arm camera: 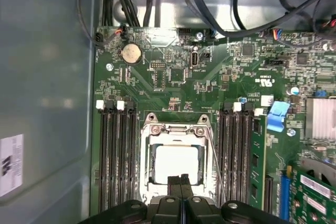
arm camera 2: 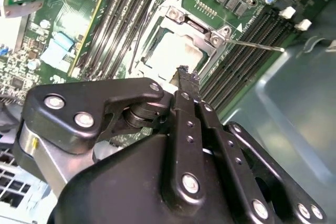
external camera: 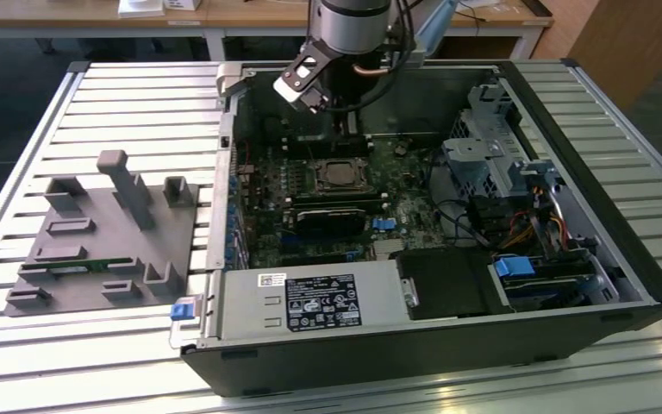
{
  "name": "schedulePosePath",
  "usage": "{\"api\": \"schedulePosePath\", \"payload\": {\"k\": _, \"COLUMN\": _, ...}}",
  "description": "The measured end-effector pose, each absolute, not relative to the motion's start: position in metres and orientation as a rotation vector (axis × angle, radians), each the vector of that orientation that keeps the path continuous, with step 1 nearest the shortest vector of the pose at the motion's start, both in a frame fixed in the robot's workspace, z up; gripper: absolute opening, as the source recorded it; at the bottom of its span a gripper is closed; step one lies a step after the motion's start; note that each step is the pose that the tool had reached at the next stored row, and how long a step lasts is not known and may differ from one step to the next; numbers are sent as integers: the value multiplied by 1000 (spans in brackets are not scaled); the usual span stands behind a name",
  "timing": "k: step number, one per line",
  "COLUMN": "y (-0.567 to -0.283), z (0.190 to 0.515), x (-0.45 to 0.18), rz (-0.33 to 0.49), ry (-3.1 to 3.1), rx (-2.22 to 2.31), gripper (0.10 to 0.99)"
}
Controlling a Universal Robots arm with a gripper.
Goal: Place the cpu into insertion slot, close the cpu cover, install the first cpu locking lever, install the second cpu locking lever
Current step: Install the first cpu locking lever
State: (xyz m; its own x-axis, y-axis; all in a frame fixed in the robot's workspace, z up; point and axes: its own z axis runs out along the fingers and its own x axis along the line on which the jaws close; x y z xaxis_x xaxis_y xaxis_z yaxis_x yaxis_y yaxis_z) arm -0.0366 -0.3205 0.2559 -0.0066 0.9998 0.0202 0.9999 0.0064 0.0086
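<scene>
The cpu (arm camera: 176, 163) lies flat in the insertion slot (external camera: 337, 175) on the green motherboard, its pale metal face showing through the window of the cpu cover (arm camera: 175, 128). The silver cover frame lies down around the chip. A thin metal locking lever (arm camera: 216, 163) runs slanted along one side of the socket; in the second wrist view the lever (arm camera 2: 257, 45) sticks out over the memory slots. My gripper (arm camera: 181, 179) hovers just above the socket's edge, fingers pressed together with nothing between them. Its black fingertips (arm camera 2: 184, 71) point at the chip (arm camera 2: 170, 53).
Black memory slots (arm camera: 115, 156) flank the socket, with a green memory module (arm camera: 257, 166) and a blue clip (arm camera: 277, 115) beside them. Cables (arm camera: 210, 3) hang near the case wall. A power supply (external camera: 308, 302) and a drive cage (external camera: 481, 164) fill the case. A grey fixture tray (external camera: 101, 233) stands outside it.
</scene>
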Motion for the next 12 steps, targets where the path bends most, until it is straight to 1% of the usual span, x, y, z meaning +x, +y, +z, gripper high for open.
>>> {"api": "schedulePosePath", "payload": {"k": 4, "y": -321, "z": 262, "x": -37, "rz": -32, "ry": -2223, "rx": -2208, "gripper": 106}}
{"api": "schedulePosePath", "payload": {"k": 12, "y": -321, "z": 262, "x": -37, "rz": -30, "ry": -2304, "rx": -2123, "gripper": 106}}
